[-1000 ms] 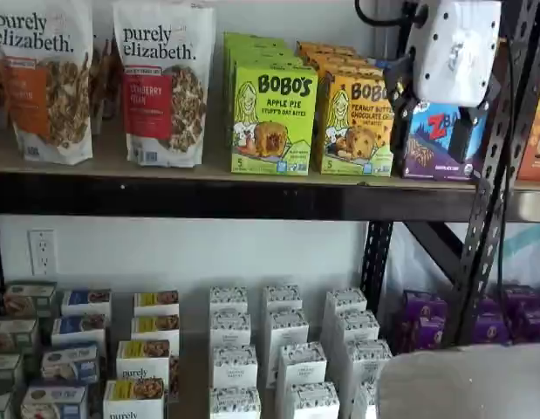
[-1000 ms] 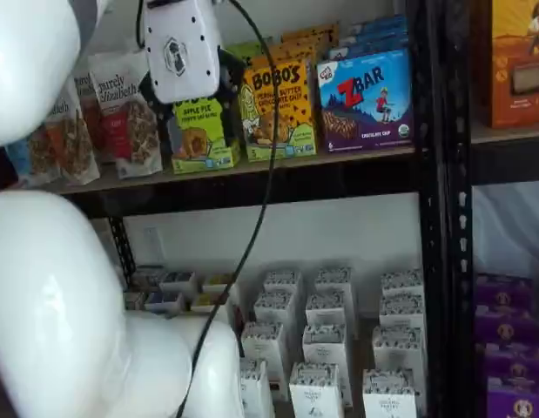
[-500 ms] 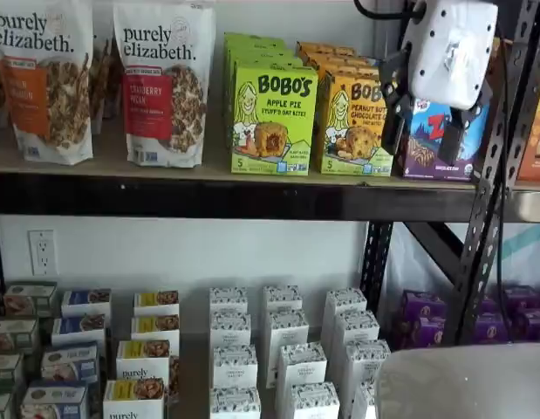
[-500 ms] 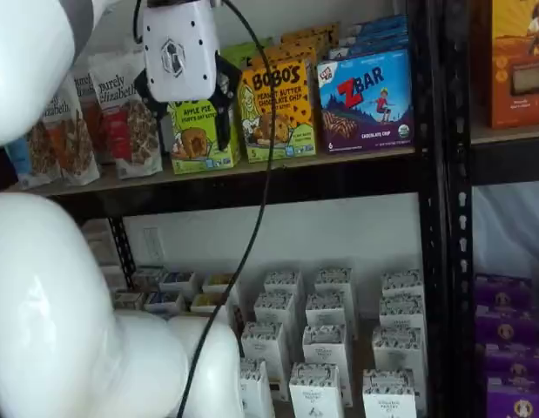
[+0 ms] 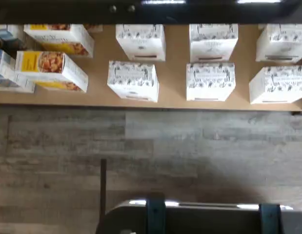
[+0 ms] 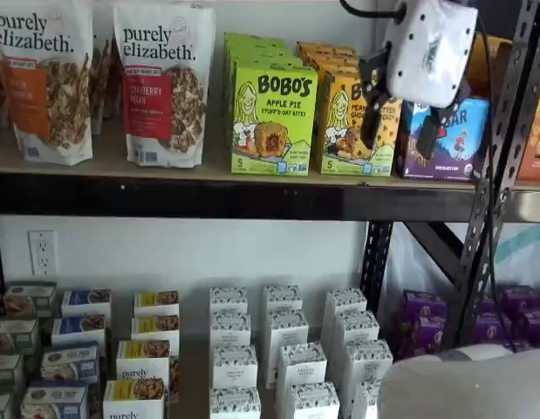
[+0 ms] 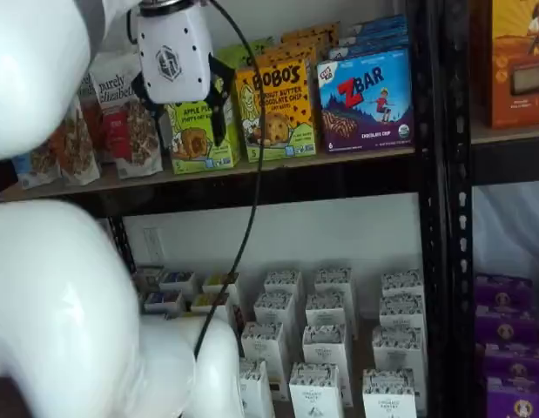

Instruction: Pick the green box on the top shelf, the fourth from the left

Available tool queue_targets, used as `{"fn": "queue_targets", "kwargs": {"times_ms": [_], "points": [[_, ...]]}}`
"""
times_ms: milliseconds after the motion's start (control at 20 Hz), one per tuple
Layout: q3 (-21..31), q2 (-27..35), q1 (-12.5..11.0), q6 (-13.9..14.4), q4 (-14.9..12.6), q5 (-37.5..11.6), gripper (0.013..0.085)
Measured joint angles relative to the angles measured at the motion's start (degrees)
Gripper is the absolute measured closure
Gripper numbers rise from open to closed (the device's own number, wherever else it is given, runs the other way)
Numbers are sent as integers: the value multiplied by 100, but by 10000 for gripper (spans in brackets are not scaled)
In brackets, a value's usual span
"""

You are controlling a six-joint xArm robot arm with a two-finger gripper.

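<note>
The gripper (image 6: 399,131) hangs in the upper right of a shelf view, its white body tilted, its two black fingers spread with a plain gap and nothing between them. There it sits in front of the orange-yellow box (image 6: 357,127); in a shelf view from the other side the gripper (image 7: 182,113) overlaps the green box (image 7: 199,139).

The green box (image 6: 272,120) stands upright near the upper middle of the frame on the top shelf (image 6: 208,196), touching the orange-yellow box on its right, with a granola bag (image 6: 165,83) just beside its left. It is a lime-green carton with a drawn girl and a filled pastry on the front, and more green cartons stand behind it.

The likely trouble is the tight neighbour: a finger could land on the orange-yellow box or wedge against it, so the jaws close on the wrong carton or push the green one backward. The cable (image 7: 252,192) hanging beside the fingers could also brush the boxes.
</note>
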Motion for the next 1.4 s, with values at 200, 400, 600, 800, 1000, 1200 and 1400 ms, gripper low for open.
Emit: {"fn": "queue_targets", "kwargs": {"times_ms": [200,400,600,800,1000,1200,1400], "points": [[24,117,411,348,-163,-310,130],[59,243,742,624,-359,-673,130],[111,367,995,838,-542,-1123,130],[96,555,1189,1018,-697,-1491,130],[45,783,1243,1073,-713,-1814,130],[-63,1018,1277,1106,-767,-2111,130],[-294,1313,1251,1080,-757,-2252,130]]}}
